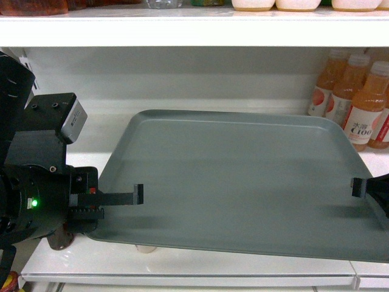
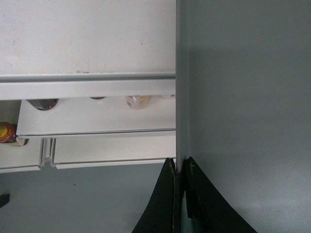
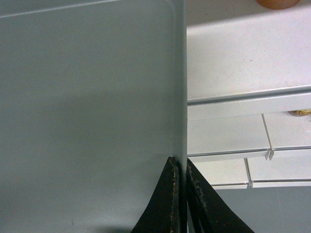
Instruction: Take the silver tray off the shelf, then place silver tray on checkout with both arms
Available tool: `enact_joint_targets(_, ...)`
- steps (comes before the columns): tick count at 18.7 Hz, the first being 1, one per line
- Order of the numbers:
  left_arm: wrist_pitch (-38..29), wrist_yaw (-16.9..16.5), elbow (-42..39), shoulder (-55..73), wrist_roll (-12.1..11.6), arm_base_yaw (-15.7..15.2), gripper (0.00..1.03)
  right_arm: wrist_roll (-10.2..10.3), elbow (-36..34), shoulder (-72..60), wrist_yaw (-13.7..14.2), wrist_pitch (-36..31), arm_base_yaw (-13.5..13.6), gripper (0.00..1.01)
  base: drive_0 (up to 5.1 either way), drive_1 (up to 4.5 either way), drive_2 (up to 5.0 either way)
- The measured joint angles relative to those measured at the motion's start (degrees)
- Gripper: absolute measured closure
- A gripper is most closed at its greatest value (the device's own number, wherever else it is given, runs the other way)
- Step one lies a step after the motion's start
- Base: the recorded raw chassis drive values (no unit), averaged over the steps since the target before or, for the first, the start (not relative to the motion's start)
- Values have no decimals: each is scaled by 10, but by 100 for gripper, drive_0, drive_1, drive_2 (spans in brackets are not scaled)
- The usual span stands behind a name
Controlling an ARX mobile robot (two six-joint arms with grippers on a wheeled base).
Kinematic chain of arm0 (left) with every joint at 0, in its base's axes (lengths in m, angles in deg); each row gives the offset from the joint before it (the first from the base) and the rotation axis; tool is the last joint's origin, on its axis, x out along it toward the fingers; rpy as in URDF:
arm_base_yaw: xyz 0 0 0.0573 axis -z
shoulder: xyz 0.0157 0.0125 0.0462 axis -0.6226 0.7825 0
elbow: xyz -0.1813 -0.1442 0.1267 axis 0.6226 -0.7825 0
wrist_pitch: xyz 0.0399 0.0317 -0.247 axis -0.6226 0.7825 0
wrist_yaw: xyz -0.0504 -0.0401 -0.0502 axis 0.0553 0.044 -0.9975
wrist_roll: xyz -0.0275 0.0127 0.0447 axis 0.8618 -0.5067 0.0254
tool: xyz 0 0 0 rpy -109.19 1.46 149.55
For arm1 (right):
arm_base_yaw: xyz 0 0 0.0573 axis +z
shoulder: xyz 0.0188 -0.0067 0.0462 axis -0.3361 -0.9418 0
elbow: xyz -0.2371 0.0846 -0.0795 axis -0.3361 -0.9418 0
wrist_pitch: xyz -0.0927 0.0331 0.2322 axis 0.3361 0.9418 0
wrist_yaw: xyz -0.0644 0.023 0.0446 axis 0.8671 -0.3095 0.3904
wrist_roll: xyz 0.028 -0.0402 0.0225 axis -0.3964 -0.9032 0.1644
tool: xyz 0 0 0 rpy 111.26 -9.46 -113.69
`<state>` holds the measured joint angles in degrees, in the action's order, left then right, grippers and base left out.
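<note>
The silver tray (image 1: pixel 243 182) is grey-green and spans most of the head view, its front edge past the front lip of the white shelf (image 1: pixel 194 267). My left gripper (image 1: pixel 135 198) is shut on the tray's left rim, one finger on top and the other hidden beneath. The left wrist view shows the tray's rim (image 2: pixel 181 97) pinched in the left gripper (image 2: pixel 181 167). My right gripper (image 1: pixel 358 187) is shut on the right rim, and the right wrist view shows the tray (image 3: pixel 87 97) clamped at its edge by the right gripper (image 3: pixel 181 167). The checkout is out of view.
Orange drink bottles (image 1: pixel 364 103) stand at the back right of the shelf, close to the tray's far right corner. An upper shelf board (image 1: pixel 182 27) with goods hangs overhead. Lower shelf boards (image 2: pixel 97 121) with jars show below, above the grey floor (image 3: pixel 272 208).
</note>
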<state>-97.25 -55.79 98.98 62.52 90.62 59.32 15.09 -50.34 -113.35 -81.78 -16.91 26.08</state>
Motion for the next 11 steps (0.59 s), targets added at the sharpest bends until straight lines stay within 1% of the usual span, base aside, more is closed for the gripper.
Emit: enact_joint_targets(11,-1,4,0,-1,-2,0,100,0,-1,1,2,-2,3,98,6,-426,437)
